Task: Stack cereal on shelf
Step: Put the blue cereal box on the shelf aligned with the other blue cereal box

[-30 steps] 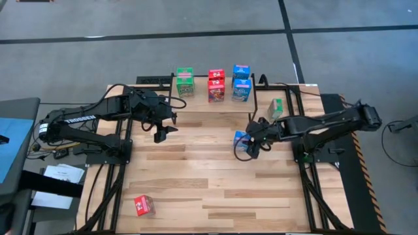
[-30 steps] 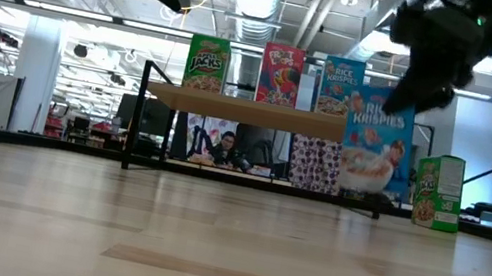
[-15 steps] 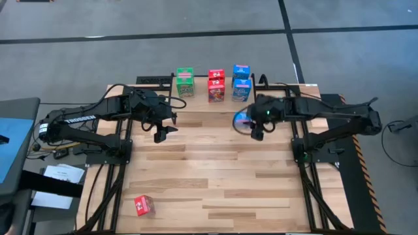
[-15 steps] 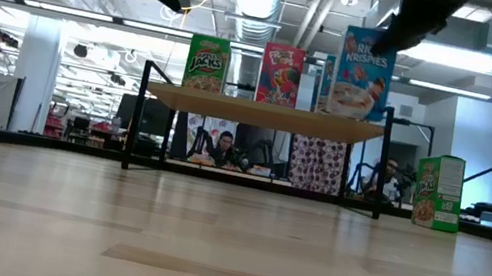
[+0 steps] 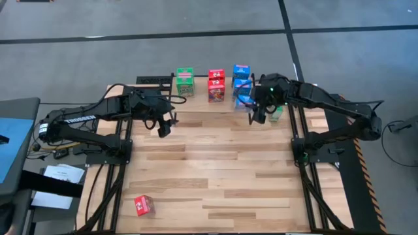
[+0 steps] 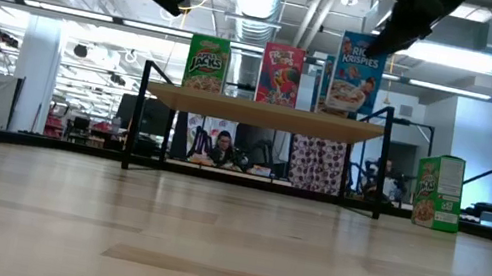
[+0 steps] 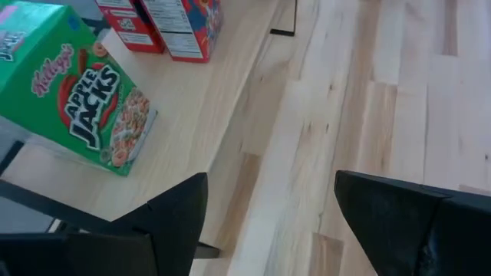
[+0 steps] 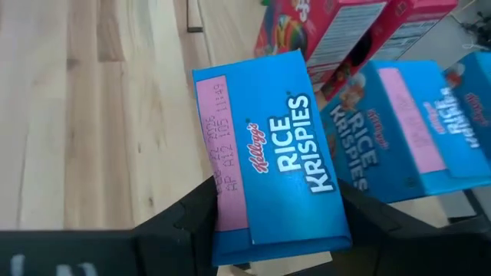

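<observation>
The shelf (image 5: 202, 99) stands at the table's far middle; on its wooden top (image 6: 261, 112) stand two green (image 5: 185, 79), two red (image 5: 215, 83) and two blue (image 5: 241, 77) cereal boxes. My right gripper (image 5: 251, 109) is shut on a third blue Rice Krispies box (image 8: 276, 161) at the shelf's right end, in front of the other blue boxes (image 8: 406, 130). My left gripper (image 5: 163, 127) is open and empty in front of the shelf's left end, near the green Apple Jacks box (image 7: 73, 107). My right gripper pinches the blue box between its two fingers (image 8: 192, 222), one on each broad face. In the low view it comes down from above at a slant onto the box's top right part (image 6: 376, 47). The box stands upright, its bottom just over the shelf top.
A green box (image 6: 438, 192) stands on the table right of the shelf, partly under my right arm in the high view (image 5: 277, 112). A red box (image 5: 143, 205) lies near the table's front left corner. A person sits in the room behind the shelf (image 6: 221, 146).
My right gripper has carried the blue box from the table's right middle up and toward the far edge, to the shelf's right end. The box has gone from near table height to the level of the shelf top and stays upright.
</observation>
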Controlling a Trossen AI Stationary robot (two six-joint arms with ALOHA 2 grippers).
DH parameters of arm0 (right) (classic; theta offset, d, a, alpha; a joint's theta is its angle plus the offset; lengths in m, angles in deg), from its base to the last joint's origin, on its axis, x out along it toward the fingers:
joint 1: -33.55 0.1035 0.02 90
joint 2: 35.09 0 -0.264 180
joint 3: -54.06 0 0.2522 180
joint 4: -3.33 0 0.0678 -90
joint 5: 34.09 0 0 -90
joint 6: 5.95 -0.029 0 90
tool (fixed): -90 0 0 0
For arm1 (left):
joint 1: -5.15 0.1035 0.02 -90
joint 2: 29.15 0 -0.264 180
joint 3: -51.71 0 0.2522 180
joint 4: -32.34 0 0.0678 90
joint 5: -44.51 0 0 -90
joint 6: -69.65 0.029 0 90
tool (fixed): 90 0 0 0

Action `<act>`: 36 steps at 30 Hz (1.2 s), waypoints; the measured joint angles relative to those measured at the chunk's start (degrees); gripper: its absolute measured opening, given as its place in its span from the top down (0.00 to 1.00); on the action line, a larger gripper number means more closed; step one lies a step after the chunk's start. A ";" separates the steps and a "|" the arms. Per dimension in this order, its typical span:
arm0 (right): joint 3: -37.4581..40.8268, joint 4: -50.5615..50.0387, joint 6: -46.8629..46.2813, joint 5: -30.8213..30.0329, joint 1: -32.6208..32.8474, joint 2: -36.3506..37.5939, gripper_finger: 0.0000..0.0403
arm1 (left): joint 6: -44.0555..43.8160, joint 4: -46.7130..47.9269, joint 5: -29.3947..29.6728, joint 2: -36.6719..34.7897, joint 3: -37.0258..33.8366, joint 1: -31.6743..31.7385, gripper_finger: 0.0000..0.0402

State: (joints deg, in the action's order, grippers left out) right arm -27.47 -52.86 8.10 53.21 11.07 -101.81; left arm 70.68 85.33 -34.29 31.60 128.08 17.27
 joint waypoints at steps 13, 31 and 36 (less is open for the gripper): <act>0.00 2.05 2.30 3.40 -1.79 -0.48 0.48 | -0.27 0.00 -0.24 0.00 0.00 0.01 0.32; -0.05 2.61 2.51 5.68 -4.31 -3.78 0.48 | -0.28 0.00 -0.28 0.00 0.00 0.02 0.32; -0.06 2.46 2.51 5.65 -4.32 -3.78 0.45 | 0.06 0.07 -0.28 0.00 0.00 0.02 0.32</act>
State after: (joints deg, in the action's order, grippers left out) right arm -27.53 -50.40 10.60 58.86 6.74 -105.59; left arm 70.74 85.39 -34.57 31.60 128.08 17.29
